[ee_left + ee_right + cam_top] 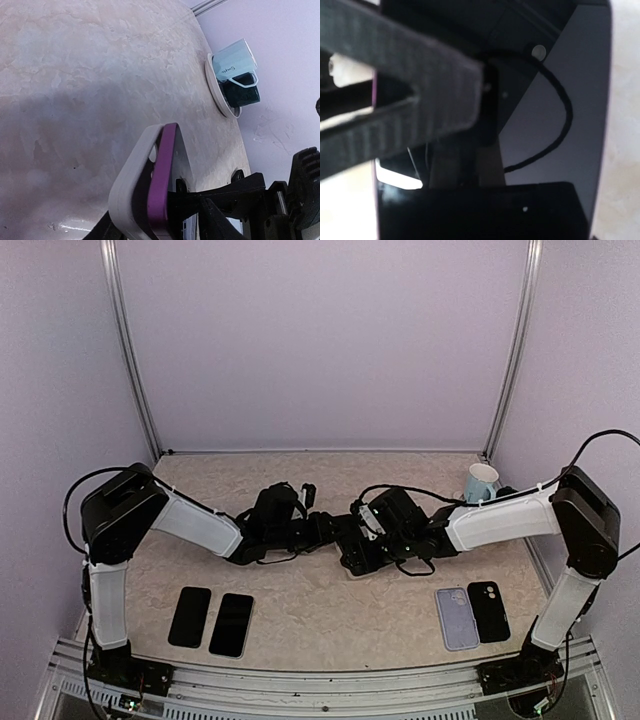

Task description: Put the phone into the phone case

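Beige marbled desk (320, 610), lavender walls (320, 340), aluminium frame posts (130, 350) in the back corners. Far right: white plate (212, 85) carrying a dark mug (242, 92), with a light blue mug (234, 59) beside it; insides not visible. Mid-desk: purple-edged phone (162, 185) up on edge, flat against the pale grey case (130, 185), between left end effector (335, 530) and right end effector (353, 543). Can't tell for either whether spread or pinching; contact hidden. Near left: two black phones (190, 616) flat, side by side. Near right: lavender case (458, 618) just beside a black case (489, 611).
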